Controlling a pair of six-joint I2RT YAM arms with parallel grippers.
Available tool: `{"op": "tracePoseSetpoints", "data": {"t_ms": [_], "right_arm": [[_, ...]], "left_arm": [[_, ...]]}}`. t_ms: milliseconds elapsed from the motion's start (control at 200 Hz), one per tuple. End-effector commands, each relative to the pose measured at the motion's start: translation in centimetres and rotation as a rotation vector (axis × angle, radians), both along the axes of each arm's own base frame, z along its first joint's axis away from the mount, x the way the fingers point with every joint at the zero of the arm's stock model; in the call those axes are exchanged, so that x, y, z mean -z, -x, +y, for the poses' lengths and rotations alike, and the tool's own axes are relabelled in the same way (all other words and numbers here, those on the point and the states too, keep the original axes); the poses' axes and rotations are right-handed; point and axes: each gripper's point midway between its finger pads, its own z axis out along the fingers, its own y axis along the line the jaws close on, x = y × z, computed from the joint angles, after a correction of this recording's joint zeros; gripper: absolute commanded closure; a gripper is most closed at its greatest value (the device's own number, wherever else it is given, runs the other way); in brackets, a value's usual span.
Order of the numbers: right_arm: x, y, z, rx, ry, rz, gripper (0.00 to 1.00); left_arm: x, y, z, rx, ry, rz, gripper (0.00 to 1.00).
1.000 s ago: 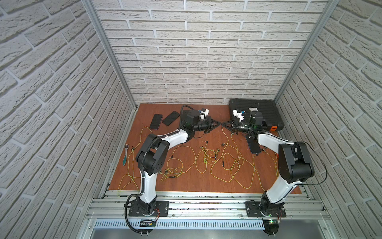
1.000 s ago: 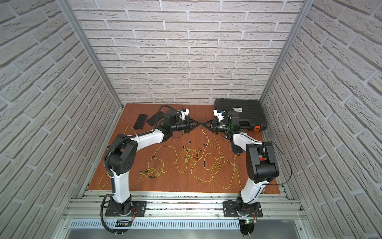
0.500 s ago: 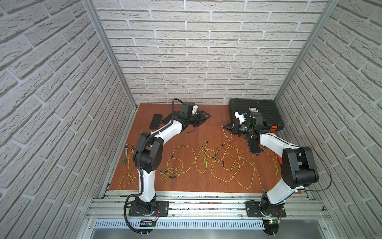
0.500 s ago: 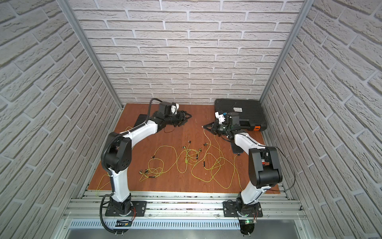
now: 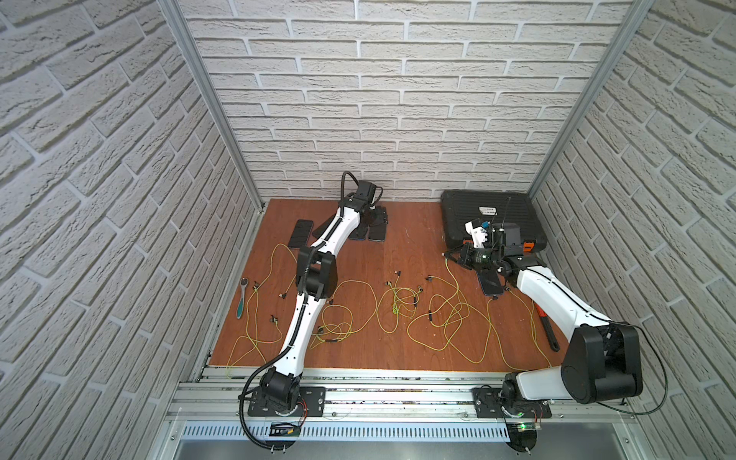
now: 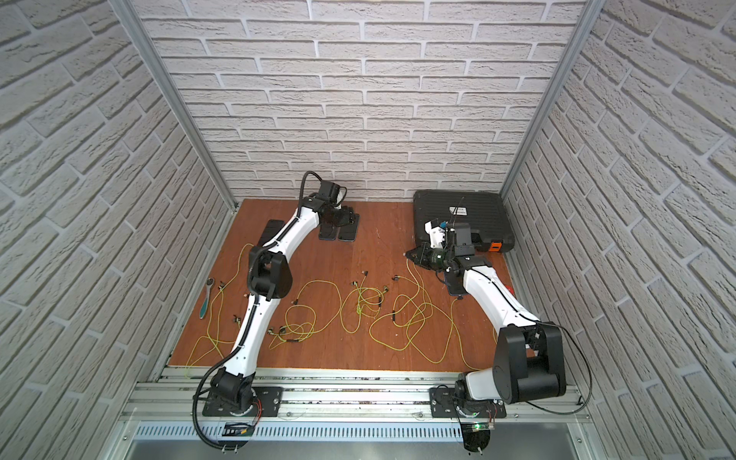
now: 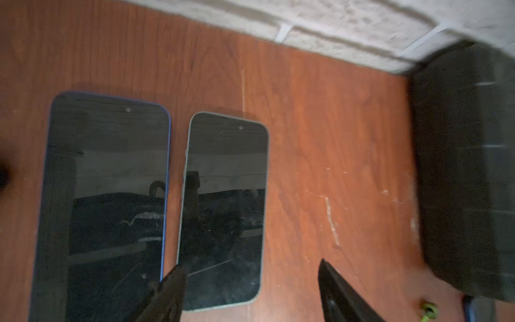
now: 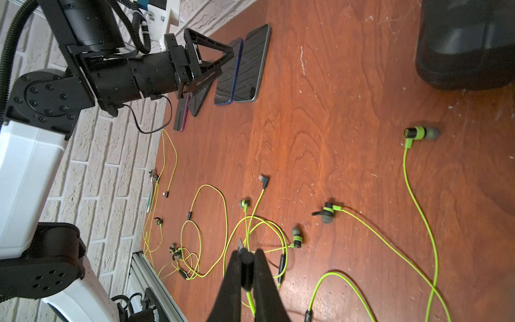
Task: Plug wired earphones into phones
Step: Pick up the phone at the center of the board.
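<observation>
Landmark: the black case [image 5: 513,211] lies in a back corner of the counter [image 5: 414,239], hard against the brick wall.

Left tool: my left tool [image 7: 250,264] hangs low with its jaws spread wide and nothing between them. It is along the back wall, well apart from the case.

Phones: a group of phones [image 5: 376,233] lies flat under that tool. My left wrist view shows two of them side by side, a blue-edged phone [image 7: 106,195] and a pale-edged phone [image 7: 223,209]. A thin strip of wood separates their long edges, so they do not touch. The pale-edged one is the nearer to the case.

Lone phone: another phone [image 5: 490,283] lies just in front of the case, partly under my right arm. A cord end sits at its edge farthest from the case, but from this height I can't say whether it is seated.

Right tool: my right tool [image 8: 247,253] is pinched tight on a dark plug [image 8: 245,264] with its green cord trailing back. It is held above the counter, out from the case's front corner.

Earphones: the earphones [image 5: 438,318] sprawl in loose loops well in front of the case. One earbud [image 8: 420,133] lies near the case's front edge.

Open room: a broad band of bare wood runs from the pale-edged phone across to the case.

Edges: the phones' far ends stop near the wall. A ratchet [image 5: 242,298] lies by the counter edge farthest from the case.
</observation>
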Motion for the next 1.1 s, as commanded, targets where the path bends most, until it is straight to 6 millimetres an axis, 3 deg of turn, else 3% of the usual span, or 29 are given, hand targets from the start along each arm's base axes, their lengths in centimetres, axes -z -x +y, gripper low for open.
{"op": "tracePoseSetpoints", "data": {"t_ms": [0, 205, 425, 560, 700, 950, 1095], "right_arm": [[0.5, 0.6, -0.4, -0.006, 0.043, -0.01, 0.94], [1.2, 0.7, -0.6, -0.007, 0.062, 0.003, 0.94], [1.6, 0.6, -0.7, -0.002, 0.073, 0.009, 0.94], [1.9, 0.5, -0.7, -0.004, 0.077, 0.017, 0.94], [2.3, 0.4, -0.8, -0.003, 0.085, 0.029, 0.94], [3.2, 0.4, -1.0, 0.0, 0.099, 0.049, 0.94], [3.4, 0.3, -1.0, 0.004, 0.097, 0.052, 0.94]], "left_arm": [[1.5, 0.5, 1.5, 0.013, -0.099, 0.027, 0.23], [4.1, 0.9, 1.7, 0.017, -0.123, 0.072, 0.18], [7.0, 3.2, 1.9, 0.08, -0.215, 0.159, 0.17], [7.0, 4.4, 0.4, 0.161, -0.288, 0.141, 0.18], [6.9, 4.5, -0.5, 0.184, -0.341, 0.103, 0.18], [7.8, 4.5, -0.6, 0.176, -0.374, 0.1, 0.16], [8.1, 4.0, 0.7, 0.12, -0.421, 0.096, 0.15]]}}
